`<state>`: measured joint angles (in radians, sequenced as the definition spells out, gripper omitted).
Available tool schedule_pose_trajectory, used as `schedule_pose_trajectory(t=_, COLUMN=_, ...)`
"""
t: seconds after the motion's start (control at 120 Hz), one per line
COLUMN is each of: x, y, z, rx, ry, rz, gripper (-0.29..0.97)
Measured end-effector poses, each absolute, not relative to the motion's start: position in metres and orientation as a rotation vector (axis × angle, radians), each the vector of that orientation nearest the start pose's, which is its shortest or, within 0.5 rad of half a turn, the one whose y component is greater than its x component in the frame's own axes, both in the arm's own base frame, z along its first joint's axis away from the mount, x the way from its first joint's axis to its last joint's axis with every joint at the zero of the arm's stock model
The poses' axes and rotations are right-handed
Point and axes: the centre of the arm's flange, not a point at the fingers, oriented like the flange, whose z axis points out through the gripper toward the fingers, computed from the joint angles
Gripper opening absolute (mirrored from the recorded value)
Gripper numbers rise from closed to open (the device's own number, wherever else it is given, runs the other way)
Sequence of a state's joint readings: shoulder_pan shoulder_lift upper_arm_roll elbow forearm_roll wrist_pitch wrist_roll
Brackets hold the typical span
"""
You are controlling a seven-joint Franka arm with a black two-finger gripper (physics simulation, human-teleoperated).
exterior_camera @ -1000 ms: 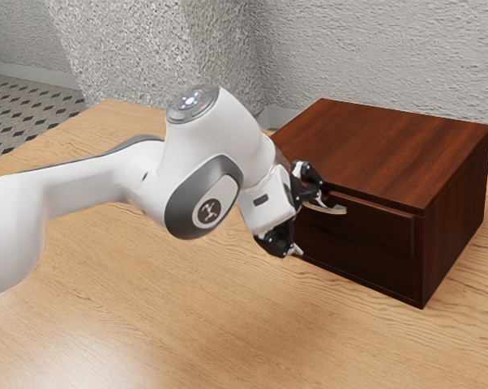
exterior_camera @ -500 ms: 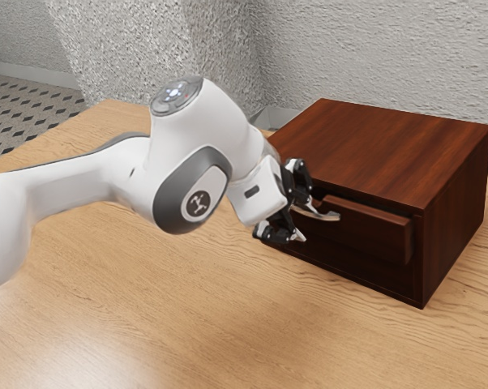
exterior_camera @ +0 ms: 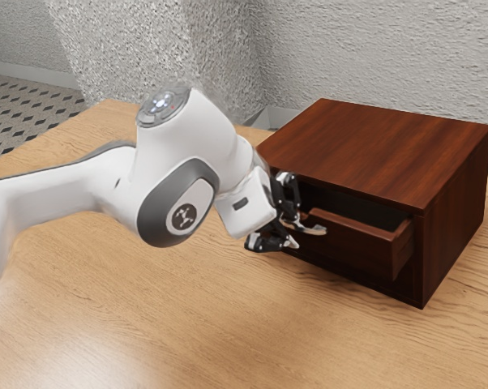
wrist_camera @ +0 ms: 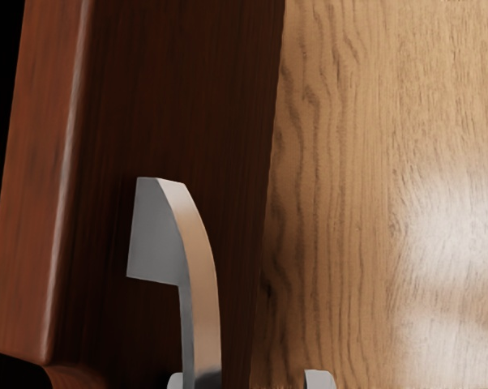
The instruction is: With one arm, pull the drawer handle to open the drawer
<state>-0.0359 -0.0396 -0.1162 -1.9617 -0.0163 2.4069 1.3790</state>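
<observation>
Toward the table's (exterior_camera: 147, 324) far edge, on the exterior view's right, you have one box-shaped cabinet (exterior_camera: 374, 146) of dark reddish wood with a fine straight grain and a smooth flat top. It holds one drawer (exterior_camera: 357, 243), of the same dark wood, which stands partly out of the cabinet, with a dark gap showing behind its front panel. On that front sits one drawer handle (exterior_camera: 311, 227), a thin strip of grey metal bent into a shallow arch.

Your tool (exterior_camera: 291, 223), black with two fingers, is at the handle. Its fingers stand wide apart, one above and one below the strip, so the handle lies between them rather than being pinched. The arm behind it is smooth white with grey joint caps.

The table is pale wood with a wavy grain and a soft sheen. In the wrist view, the handle (wrist_camera: 175, 259) rises as a curved grey band off the drawer's rounded-edged front (wrist_camera: 147, 121), with the pale table (wrist_camera: 374, 203) beside it.
</observation>
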Motion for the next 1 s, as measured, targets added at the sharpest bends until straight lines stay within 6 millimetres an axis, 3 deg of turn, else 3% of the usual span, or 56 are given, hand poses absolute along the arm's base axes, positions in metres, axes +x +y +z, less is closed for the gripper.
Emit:
schedule_pose_trajectory(t=0.283, x=0.555, y=-0.089, z=0.547, rx=-2.039, ry=1.933, rz=-0.569, gripper=0.04)
schedule_pose_trajectory(t=0.492, x=0.529, y=-0.078, z=0.549, rx=-2.057, ry=1.908, rz=-0.558, gripper=0.01)
schedule_pose_trajectory(t=0.808, x=0.519, y=-0.078, z=0.545, rx=-2.061, ry=1.895, rz=-0.564, gripper=0.08)
schedule_pose_trajectory(t=1.0, x=0.509, y=-0.078, z=0.545, rx=-2.065, ry=1.885, rz=-0.567, gripper=0.05)
